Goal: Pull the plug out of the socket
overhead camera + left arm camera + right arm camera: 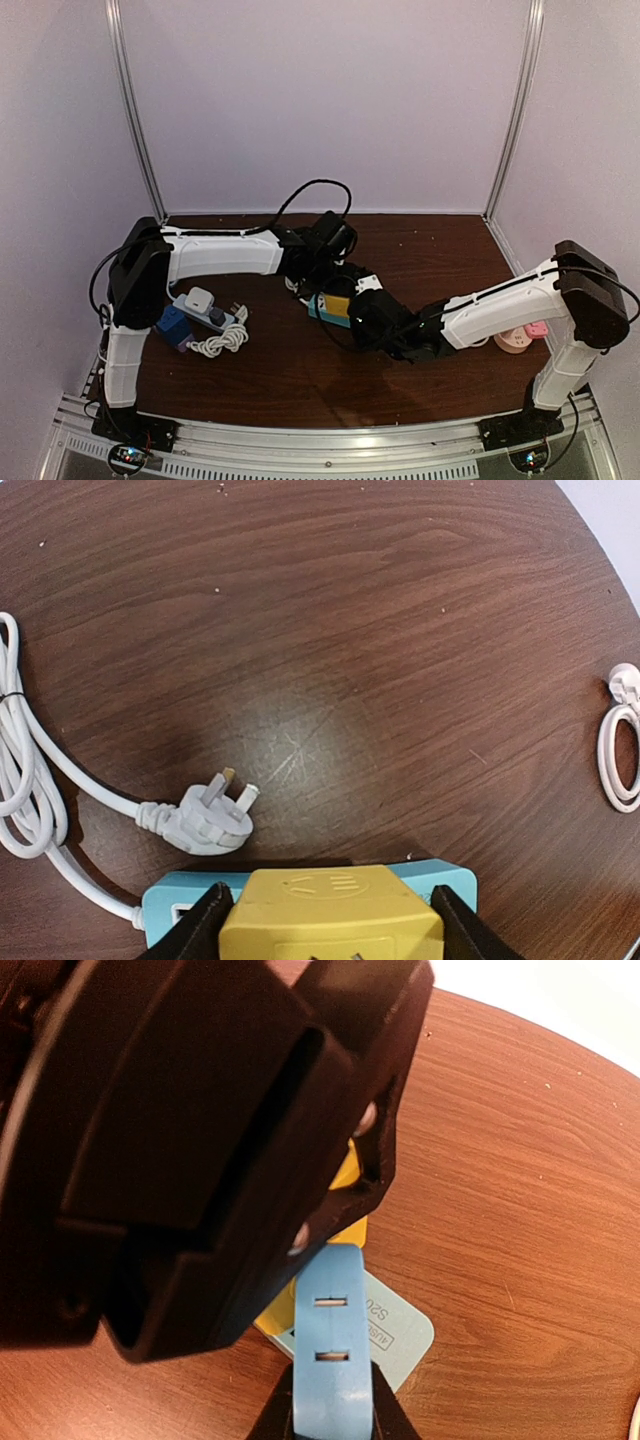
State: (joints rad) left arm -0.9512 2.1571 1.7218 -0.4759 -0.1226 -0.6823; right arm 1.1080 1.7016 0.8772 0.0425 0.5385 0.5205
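Here, both grippers meet on the plug and socket at mid-table

At the far left of the dark wooden table, beside the left arm's upright link, lies a pale power strip. A white adapter stands on it, a blue block sits at its near end, and a coiled white cable lies just in front. The left arm reaches from there toward the middle.

In the left wrist view, a loose white cord runs down the left edge to a white three-pin plug. That plug lies flat on the wood, apart from any outlet. Just beside it the left gripper pinches the yellow plug, with one of its black fingers against each side. The yellow plug sits in the light-blue socket, whose body shows beneath it on both sides. The pair lies near the table's centre, between the two arms.

From the right, the right gripper clamps the socket by a narrow blue part bearing two slots, its jaws tight on either side. The left gripper's black body fills the upper left of that view, with yellow showing under it.

Further right, behind the right forearm, two pinkish objects rest near the table edge, too small to identify.
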